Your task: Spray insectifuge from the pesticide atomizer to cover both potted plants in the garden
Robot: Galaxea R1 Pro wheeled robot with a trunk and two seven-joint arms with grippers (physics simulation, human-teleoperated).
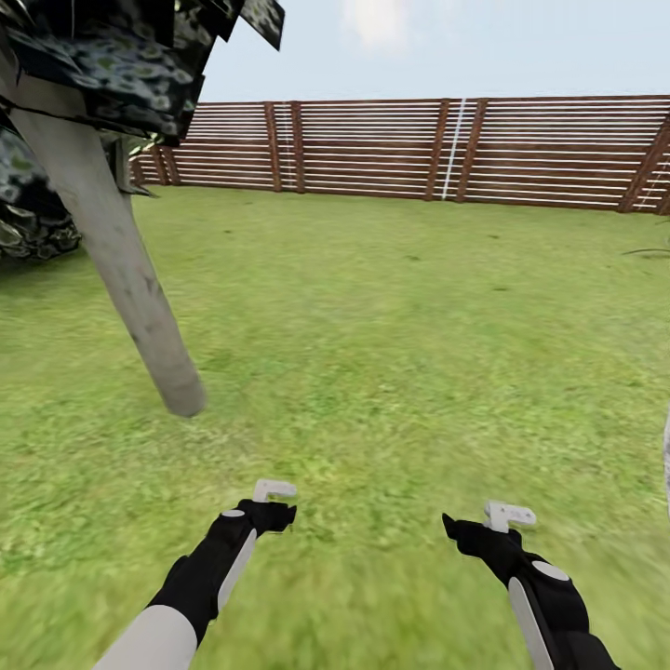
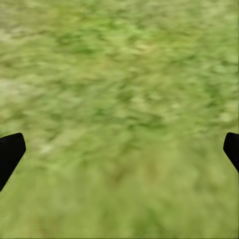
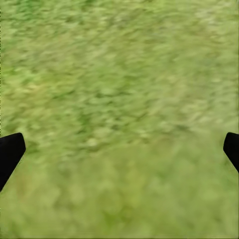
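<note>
I am holding both arms low and forward over the lawn (image 1: 391, 372). The left tool (image 1: 270, 507) and the right tool (image 1: 489, 526) are hanging just above the grass, well apart from each other. In each wrist view I am seeing the two dark fingertips (image 2: 10, 152) at opposite edges of the picture with bare grass between them, so I am judging both tools spread wide and carrying nothing; the right fingertips (image 3: 10, 152) are reading the same.

Beyond the left tool, a pale leaning trunk (image 1: 121, 270) is meeting the ground, with dark scaly foliage (image 1: 112, 56) overhanging it. At the far right edge a pale sliver (image 1: 666, 456) is showing; I cannot tell what it is. Farthest off, the brown slatted fence (image 1: 419, 149) is closing the garden.

The pesticide atomizer and the potted plants are not identifiable from here, so I am judging the task to be at the searching stage.

Risks, as I am assessing them:
- Driving onward without a target, I am liable to waste travel or pass the bottle.
- Turning left, the left arm or base is liable to strike the trunk.
- The wrist pictures are blurring, so judging height over grass from them is unreliable.
</note>
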